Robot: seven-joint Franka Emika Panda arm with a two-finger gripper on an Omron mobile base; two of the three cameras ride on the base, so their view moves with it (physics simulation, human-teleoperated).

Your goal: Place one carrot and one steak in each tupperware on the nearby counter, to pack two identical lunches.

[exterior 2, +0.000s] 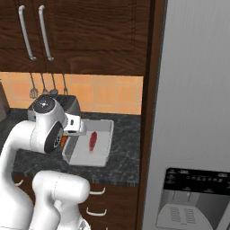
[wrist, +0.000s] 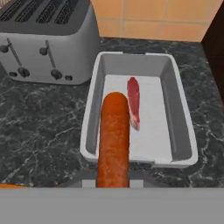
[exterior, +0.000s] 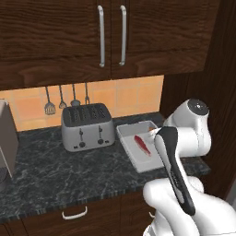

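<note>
While clamped on a smooth orange carrot, the gripper hangs over the shallow grey tupperware holding a flat red steak.

Marbled counter carries a toaster and a tupperware

Even, soft rendered lighting, dark cabinets, faint shadows, no glare; all views slightly low-resolution and soft.
</note>
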